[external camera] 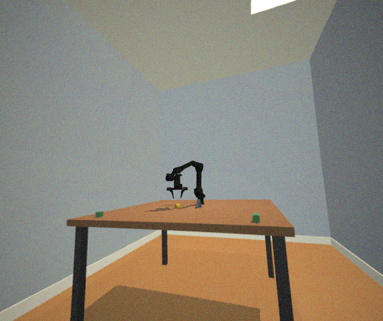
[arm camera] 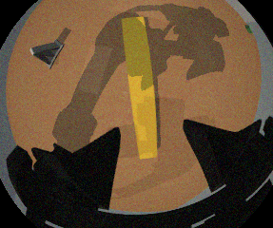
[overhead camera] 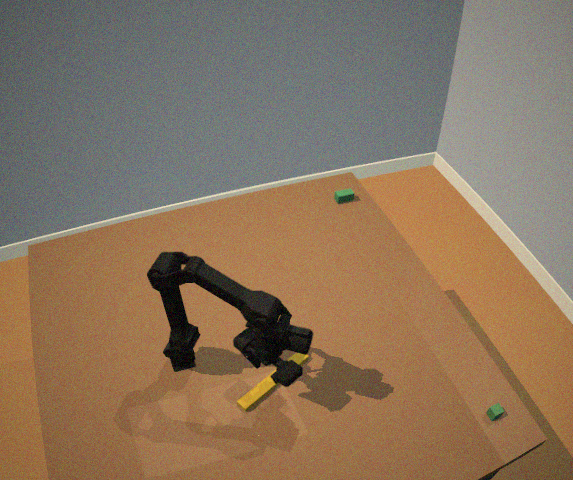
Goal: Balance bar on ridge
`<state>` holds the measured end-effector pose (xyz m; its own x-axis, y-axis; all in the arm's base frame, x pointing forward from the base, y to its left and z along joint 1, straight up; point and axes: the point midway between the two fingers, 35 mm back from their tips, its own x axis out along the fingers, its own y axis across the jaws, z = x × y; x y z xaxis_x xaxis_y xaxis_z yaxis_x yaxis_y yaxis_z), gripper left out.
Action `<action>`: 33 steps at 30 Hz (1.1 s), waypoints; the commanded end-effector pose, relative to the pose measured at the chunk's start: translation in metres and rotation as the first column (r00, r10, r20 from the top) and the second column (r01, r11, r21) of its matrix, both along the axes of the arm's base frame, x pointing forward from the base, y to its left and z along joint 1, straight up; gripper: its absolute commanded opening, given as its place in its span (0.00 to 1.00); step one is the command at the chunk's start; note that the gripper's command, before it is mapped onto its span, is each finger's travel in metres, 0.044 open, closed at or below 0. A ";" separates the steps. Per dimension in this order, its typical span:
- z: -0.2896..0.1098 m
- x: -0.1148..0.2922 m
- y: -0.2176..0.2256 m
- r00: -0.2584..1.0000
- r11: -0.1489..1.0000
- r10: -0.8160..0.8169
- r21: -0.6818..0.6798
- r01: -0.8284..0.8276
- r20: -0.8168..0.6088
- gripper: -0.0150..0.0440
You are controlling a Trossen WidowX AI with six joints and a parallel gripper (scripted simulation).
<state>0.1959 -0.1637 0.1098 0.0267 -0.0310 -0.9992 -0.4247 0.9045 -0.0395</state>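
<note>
One yellow bar [arm camera: 140,89] lies flat on the table [overhead camera: 379,289], directly beneath my pincer [arm camera: 150,152], whose fingers stand spread and grasp nothing. Off to one side stands the small grey ridge [arm camera: 48,52].

We see a yellow bar [overhead camera: 271,382], part of it dulled to olive under shadow, on a reddish-brown table [overhead camera: 121,289]. Our arm [overhead camera: 224,289] and gripper [arm camera: 150,152] are black. The ridge [arm camera: 48,52] is grey. Two small blocks [overhead camera: 344,195] [overhead camera: 494,411] are green. The floor [overhead camera: 508,289] is orange, the walls [overhead camera: 172,103] blue-grey, the skirting [overhead camera: 524,258] cream.
</note>
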 end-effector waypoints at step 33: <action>-0.063 -0.001 0.001 1.000 1.000 0.005 0.014 -0.005 -0.006 0.79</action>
